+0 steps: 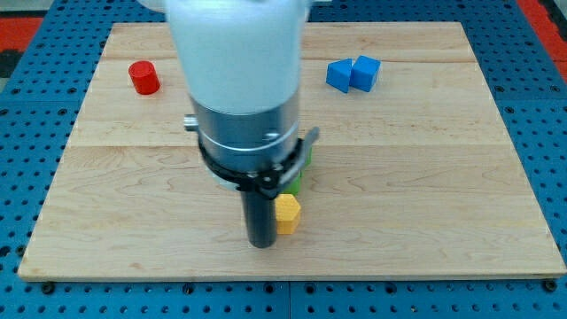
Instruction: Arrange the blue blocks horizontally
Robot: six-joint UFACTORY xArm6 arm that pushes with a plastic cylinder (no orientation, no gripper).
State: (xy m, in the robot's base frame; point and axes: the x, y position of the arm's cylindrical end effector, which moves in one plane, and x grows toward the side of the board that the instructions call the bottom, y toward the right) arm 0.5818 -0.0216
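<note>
Blocks to arrange: two blue blocks, a blue triangular block and a blue cube, touching, side by side near the wooden bench's top edge.
Landmark: yellow block, low on the bench, centre.
Tip: my tip rests just to the view's left of the yellow block, about touching it.
End effector: a plain rod with no jaws, so nothing parts or closes; it clamps nothing.
Other blocks: red cylinder far up and left of the yellow block; a green block just above it, mostly hidden by the arm.
Step in hand: judged nearly done; the blue pair already lies roughly level.
Next move: travel up and right, clear of the yellow block, only to nudge the pair.
</note>
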